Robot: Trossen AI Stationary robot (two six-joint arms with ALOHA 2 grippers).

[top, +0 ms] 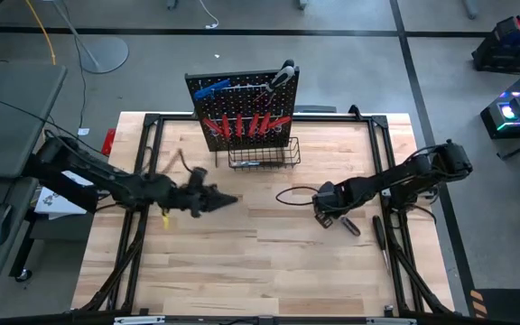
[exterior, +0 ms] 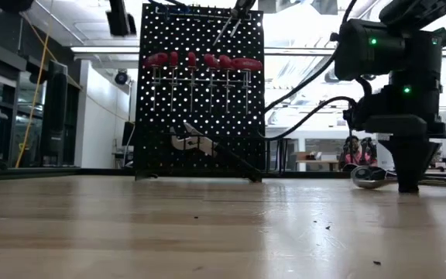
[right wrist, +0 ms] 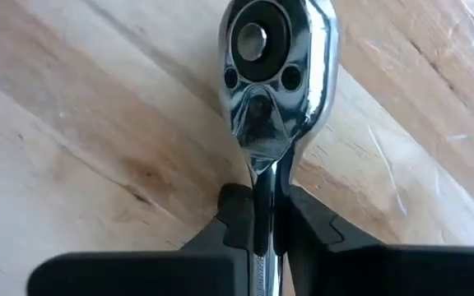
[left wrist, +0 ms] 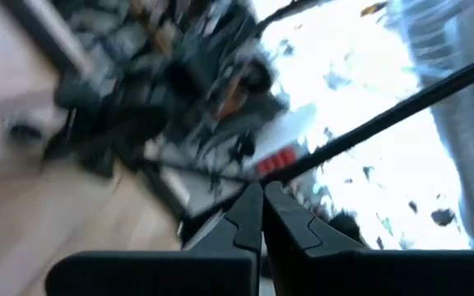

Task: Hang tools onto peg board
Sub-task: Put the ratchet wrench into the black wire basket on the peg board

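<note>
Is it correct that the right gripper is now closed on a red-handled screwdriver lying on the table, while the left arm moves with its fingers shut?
Not quite. The right gripper is closed on the chrome ratchet, not a red-handled screwdriver; the right wrist view shows its shiny round head on the table. The rest holds: the left gripper moves with its fingers shut.

Ratchet (right wrist: pixel 274 57) on table (right wrist: pixel 72 148)
</note>
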